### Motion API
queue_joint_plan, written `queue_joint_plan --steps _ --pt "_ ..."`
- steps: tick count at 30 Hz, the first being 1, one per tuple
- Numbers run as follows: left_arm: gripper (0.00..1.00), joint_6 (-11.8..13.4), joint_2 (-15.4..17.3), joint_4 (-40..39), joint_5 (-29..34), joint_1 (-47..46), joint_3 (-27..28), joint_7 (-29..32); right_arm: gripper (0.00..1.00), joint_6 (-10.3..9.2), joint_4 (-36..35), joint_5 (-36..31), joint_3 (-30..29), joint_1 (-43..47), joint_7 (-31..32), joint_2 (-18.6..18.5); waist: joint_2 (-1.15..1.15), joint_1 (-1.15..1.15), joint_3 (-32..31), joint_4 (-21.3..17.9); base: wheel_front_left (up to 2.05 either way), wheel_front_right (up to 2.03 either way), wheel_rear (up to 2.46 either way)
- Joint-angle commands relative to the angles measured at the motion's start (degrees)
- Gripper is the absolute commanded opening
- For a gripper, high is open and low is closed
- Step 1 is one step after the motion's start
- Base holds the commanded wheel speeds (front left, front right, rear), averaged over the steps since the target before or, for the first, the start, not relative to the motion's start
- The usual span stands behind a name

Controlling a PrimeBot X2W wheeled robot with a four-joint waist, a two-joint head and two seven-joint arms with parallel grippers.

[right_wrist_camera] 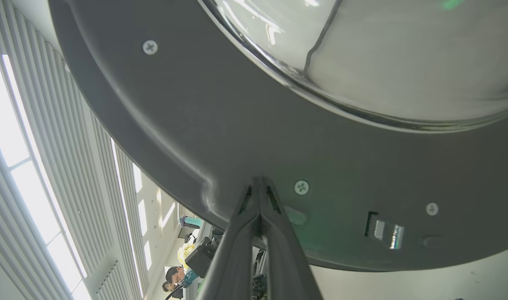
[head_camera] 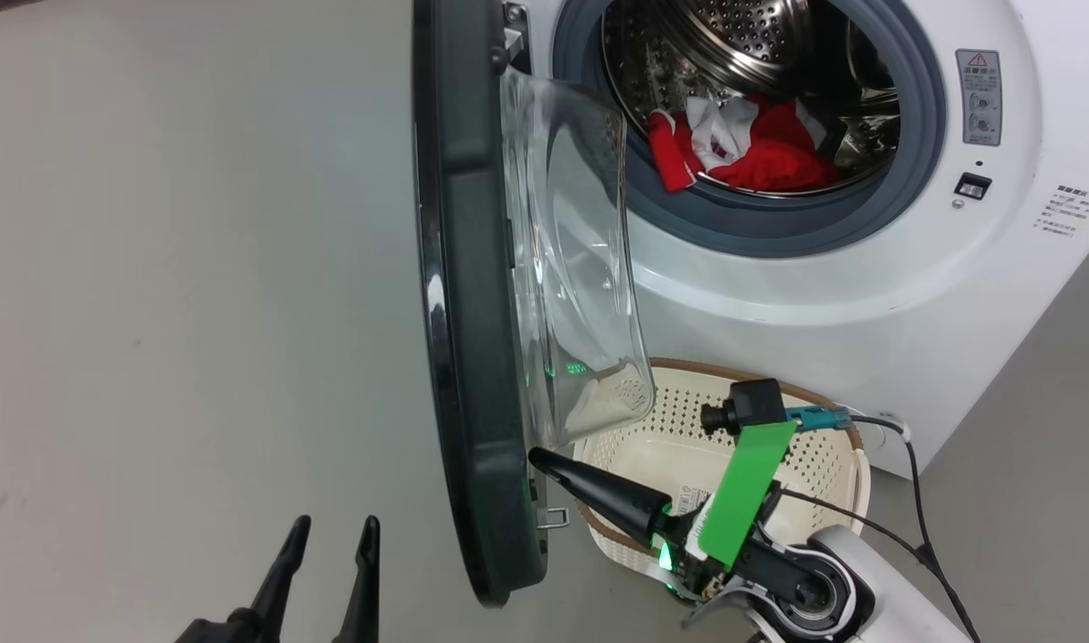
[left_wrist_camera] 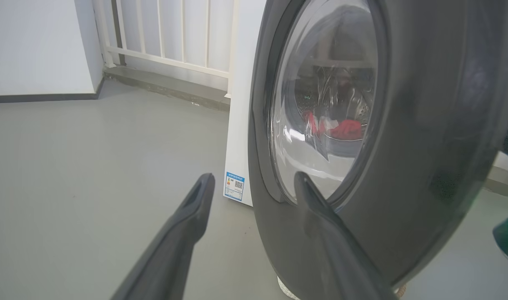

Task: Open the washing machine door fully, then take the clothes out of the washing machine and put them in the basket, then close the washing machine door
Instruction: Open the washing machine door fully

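I have the washing machine door (head_camera: 473,313) standing roughly square to the front of the washing machine (head_camera: 866,286), so I judge it open but not fully. My right gripper (head_camera: 537,457) is clenched on nothing, its two fingers pressed together into one point. The right wrist view shows that point against the door's grey inner face, just beside a screw (right_wrist_camera: 301,187) and below the glass bowl window (head_camera: 571,268).

That contact is my first worry. A bare tip on smooth plastic can skid if I push at an angle, up onto the glass or off the door's edge near the metal latch (head_camera: 553,516). The door would then be free to swing back.

My left gripper (head_camera: 337,522) is spread wide and empty on the outer side of the door. In the left wrist view one of its fingers (left_wrist_camera: 320,216) lies across the black ring, and I cannot tell whether it touches. If I push the door wider without moving that arm, the door may strike it.

The basket (head_camera: 714,368) sits on the floor below the opening, with my right arm directly above it. The trailing cable (head_camera: 910,473) could hook the rim and drag it.

The clothes (head_camera: 758,147) lie at the front of the drum (head_camera: 741,36), close to the grey gasket (head_camera: 776,237), where fabric may catch.
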Motion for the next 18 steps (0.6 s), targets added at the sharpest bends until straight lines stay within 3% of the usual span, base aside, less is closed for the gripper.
queue_joint_plan --steps 1,18 --pt "1.00 -0.34 0.56 -0.91 0.35 -0.42 1.63 -0.70 1.00 0.44 -1.22 -0.91 -0.13 0.42 -0.49 1.04 0.00 0.00 -0.24 -0.19 0.00 0.00 0.00" --pt "1.00 -1.00 0.56 0.09 0.81 -0.53 2.36 -0.70 1.00 0.44 3.17 -7.06 -7.19 6.91 -1.64 0.11 0.00 0.00 -0.72 -2.24 0.00 0.00 0.00"
